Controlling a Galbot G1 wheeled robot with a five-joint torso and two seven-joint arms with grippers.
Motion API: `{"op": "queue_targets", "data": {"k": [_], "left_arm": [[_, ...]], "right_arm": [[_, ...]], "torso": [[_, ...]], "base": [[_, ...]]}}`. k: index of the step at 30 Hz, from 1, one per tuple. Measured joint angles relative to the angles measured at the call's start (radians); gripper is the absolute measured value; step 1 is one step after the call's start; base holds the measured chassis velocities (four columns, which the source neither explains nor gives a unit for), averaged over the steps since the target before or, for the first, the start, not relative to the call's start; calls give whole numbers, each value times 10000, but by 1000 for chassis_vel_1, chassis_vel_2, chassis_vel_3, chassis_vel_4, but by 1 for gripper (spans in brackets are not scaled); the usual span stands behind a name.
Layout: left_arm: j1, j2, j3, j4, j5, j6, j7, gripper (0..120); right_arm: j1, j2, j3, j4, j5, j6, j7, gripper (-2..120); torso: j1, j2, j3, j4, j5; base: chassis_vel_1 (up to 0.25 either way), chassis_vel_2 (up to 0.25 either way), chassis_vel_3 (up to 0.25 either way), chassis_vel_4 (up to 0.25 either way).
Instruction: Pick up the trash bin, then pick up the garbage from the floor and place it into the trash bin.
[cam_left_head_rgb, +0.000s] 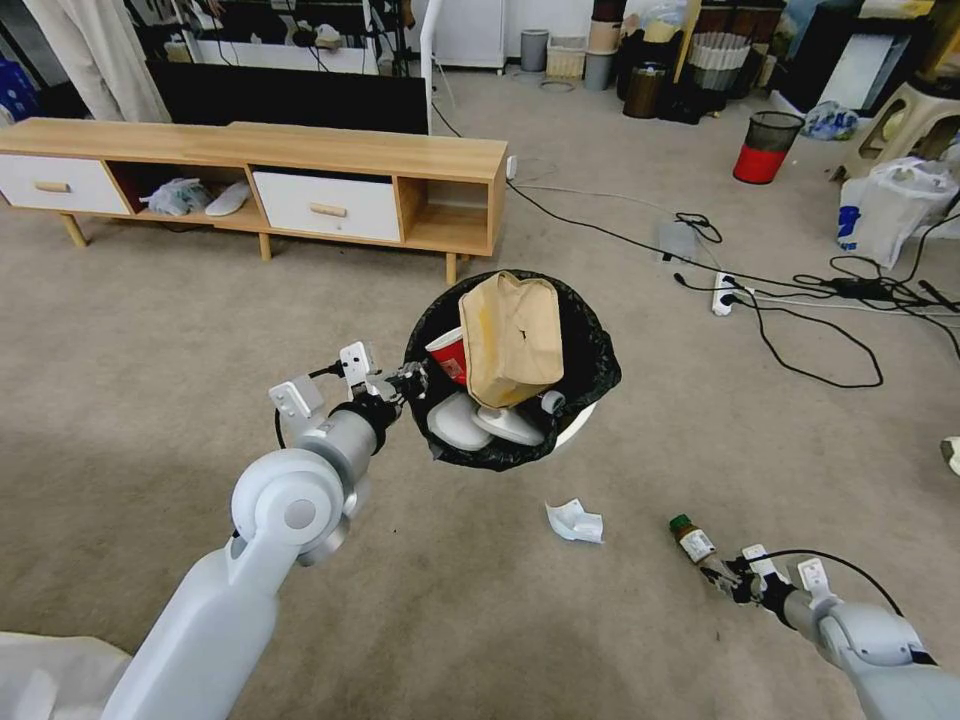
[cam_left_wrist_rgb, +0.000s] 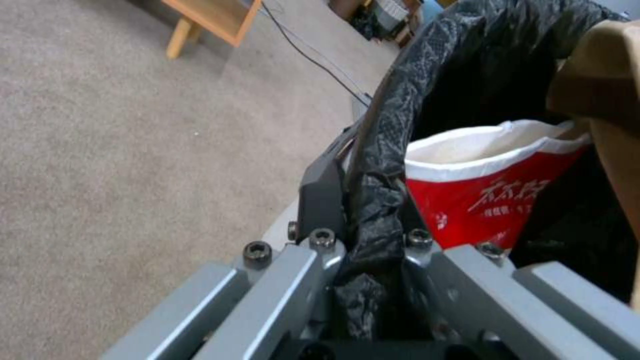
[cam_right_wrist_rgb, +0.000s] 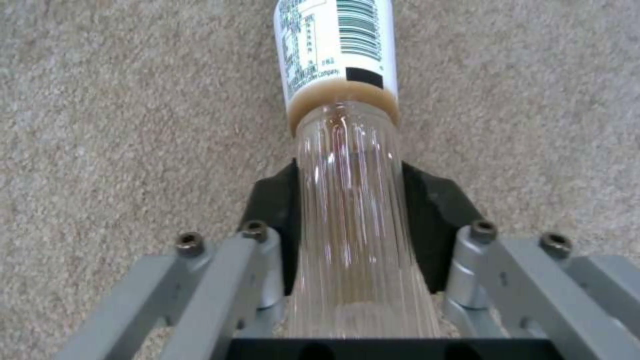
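The left gripper (cam_left_head_rgb: 412, 381) is clamped on the black-lined rim of the trash bin (cam_left_head_rgb: 590, 372), held above the carpet. Inside, a brown paper bag (cam_left_head_rgb: 510, 338) hides part of a red-white paper cup (cam_left_wrist_rgb: 487, 185); its white lettering is too small to read. A white tissue (cam_left_head_rgb: 574, 522) lies on the floor. The right gripper (cam_left_head_rgb: 718, 573) pinches a clear bottle (cam_right_wrist_rgb: 347, 200) at floor level, its label showing a barcode and unreadable fine print.

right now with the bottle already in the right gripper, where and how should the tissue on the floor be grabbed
Grip the white tissue at its raised crumpled fold, coming straight down from above: it lies low on the carpet, so a side approach would likely slide under nothing. The right gripper is nearest, but is shut on the bottle.
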Motion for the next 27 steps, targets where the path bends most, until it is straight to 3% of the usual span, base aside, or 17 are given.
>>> {"op": "queue_targets", "data": {"k": [2, 12, 23, 27], "left_arm": [[5, 10, 0, -6, 0, 0, 2, 3], [69, 91, -17, -59, -31, 0, 0, 3], [99, 189, -57, -97, -264, -5, -191, 3], [178, 236, -75, -143, -360, -6, -235, 3]], "right_arm": [[-23, -9, 0, 0, 51, 35, 31, 24], [-127, 2, 115, 266, 304, 59, 288, 23], [-1105, -441, 1251, 3281, 1833, 195, 1071, 23], [-1363, -401, 1933, 5284, 2875, 287, 1566, 23]], "torso": [[0, -1, 0, 1, 0], [0, 0, 0, 0, 2], [0, 0, 0, 0, 0], [0, 0, -1, -1, 0]], "base": [[0, 0, 0, 0], [0, 0, 0, 0], [0, 0, 0, 0], [0, 0, 0, 0]]}}
